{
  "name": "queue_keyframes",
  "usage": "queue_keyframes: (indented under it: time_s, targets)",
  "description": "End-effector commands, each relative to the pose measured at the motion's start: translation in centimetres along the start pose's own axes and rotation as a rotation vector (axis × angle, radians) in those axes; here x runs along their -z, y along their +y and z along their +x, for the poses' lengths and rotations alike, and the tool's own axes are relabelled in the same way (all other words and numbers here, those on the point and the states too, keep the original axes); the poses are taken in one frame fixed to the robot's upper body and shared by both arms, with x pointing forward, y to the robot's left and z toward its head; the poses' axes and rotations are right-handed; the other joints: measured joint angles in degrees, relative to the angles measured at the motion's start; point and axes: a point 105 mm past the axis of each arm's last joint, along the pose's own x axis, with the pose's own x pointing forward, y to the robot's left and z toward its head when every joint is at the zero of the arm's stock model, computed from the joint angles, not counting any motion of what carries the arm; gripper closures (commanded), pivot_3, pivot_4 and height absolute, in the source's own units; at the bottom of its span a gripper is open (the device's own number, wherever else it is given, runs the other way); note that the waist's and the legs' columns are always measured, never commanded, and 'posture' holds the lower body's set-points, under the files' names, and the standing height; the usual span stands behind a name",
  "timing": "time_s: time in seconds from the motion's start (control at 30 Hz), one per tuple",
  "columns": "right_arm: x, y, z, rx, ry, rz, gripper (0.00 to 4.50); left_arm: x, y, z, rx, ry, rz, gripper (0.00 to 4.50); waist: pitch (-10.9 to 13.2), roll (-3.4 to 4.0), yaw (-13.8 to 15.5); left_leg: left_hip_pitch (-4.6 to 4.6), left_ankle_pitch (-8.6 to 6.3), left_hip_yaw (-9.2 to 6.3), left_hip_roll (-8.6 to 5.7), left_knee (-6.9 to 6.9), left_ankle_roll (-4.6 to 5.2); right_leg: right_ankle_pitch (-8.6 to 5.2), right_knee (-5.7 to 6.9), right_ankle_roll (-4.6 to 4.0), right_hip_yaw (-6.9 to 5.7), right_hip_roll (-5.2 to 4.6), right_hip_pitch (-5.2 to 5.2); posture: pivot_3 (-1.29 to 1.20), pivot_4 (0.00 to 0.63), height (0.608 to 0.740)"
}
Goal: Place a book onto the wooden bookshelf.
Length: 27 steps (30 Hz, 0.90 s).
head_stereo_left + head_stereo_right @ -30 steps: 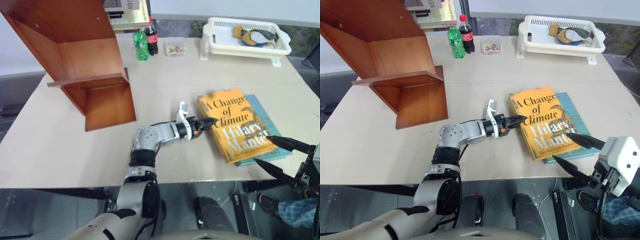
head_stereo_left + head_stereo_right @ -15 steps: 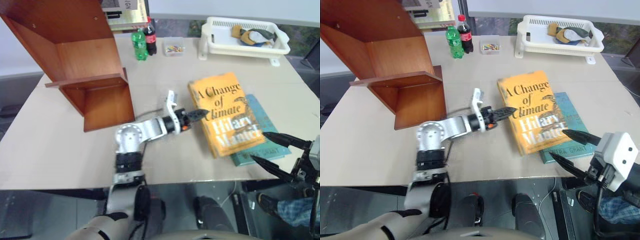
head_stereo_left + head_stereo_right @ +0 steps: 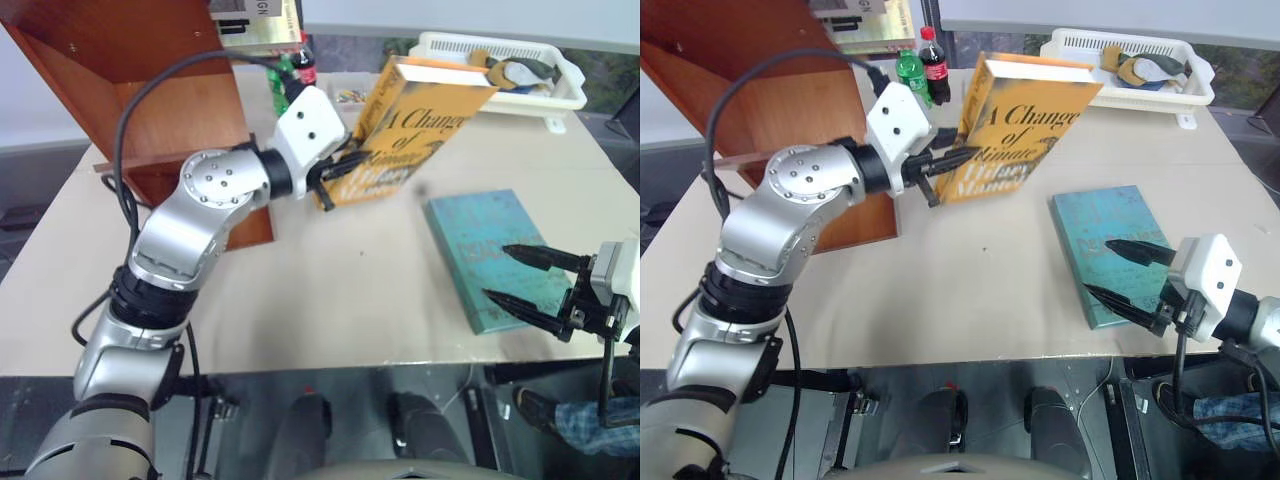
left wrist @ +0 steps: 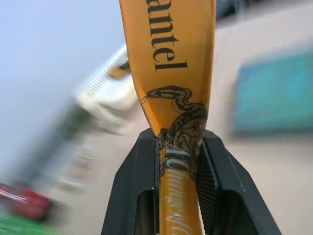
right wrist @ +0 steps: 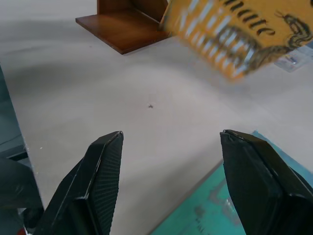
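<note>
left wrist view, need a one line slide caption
Left hand shut on the orange book, held off the table.

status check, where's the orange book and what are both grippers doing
Left gripper clamped on orange-yellow hardcover book, lifted off table beside reddish-brown wooden bookshelf. Right gripper open above teal-blue book.

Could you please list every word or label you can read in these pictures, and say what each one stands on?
"A Change of Climate": front cover of the orange book, held up off the table in the left gripper.
"antel": the same book's spine, seen in the left wrist view.
"IGN": pale book behind the wooden bookshelf.
Teal book: cover lettering too faint to read.
Bottle labels: too small.
</note>
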Motion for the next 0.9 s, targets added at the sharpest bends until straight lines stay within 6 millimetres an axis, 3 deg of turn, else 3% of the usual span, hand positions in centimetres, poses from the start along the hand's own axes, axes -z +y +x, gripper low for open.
queue_keyframes:
  time_s: [0.03,0.23,0.5,0.67,0.9]
  targets:
    - [-0.5,-0.3,0.7,-0.034,-0.030,-0.036,1.26,-3.7,2.0,-0.6,-0.042,-0.041,0.255,3.98,0.0,-0.01,0.0,-0.06,0.00,-0.01,0.01,0.04,0.00,0.06,-0.03,0.13,-0.02,0.00,0.00,0.00,0.150,0.740]
    - [-0.2,-0.8,2.5,-0.093,-0.074,-0.049,1.26,-3.5,3.8,-1.2,-0.052,0.074,0.391,3.98,0.0,0.04,-0.3,-0.46,0.00,-0.09,0.02,0.06,0.01,0.12,-0.13,0.25,-0.08,0.03,-0.35,0.00,0.150,0.740]
    - [-0.4,-2.9,6.1,-0.166,-0.164,-0.088,1.26,-4.6,7.7,-5.1,-0.057,0.249,0.321,3.98,0.1,0.05,-0.3,-0.77,0.01,-0.06,0.04,0.12,0.01,0.12,0.09,0.25,-0.08,0.06,-0.75,0.00,0.150,0.740]
    - [-1.2,-3.8,8.5,-0.231,-0.224,-0.110,1.26,-7.6,9.2,-7.0,-0.022,0.255,0.251,3.98,0.1,0.07,-0.2,-0.80,0.01,-0.08,0.00,0.14,0.01,0.08,0.38,0.28,-0.10,0.03,-0.88,0.00,0.150,0.740]
    - [-1.5,-5.3,10.4,-0.255,-0.268,-0.135,1.26,-8.6,11.5,-9.5,0.039,0.427,0.375,3.98,0.3,0.19,-0.4,-0.75,0.01,-0.04,0.01,0.16,0.01,0.06,0.61,0.27,-0.04,0.05,-1.00,0.00,0.150,0.740]
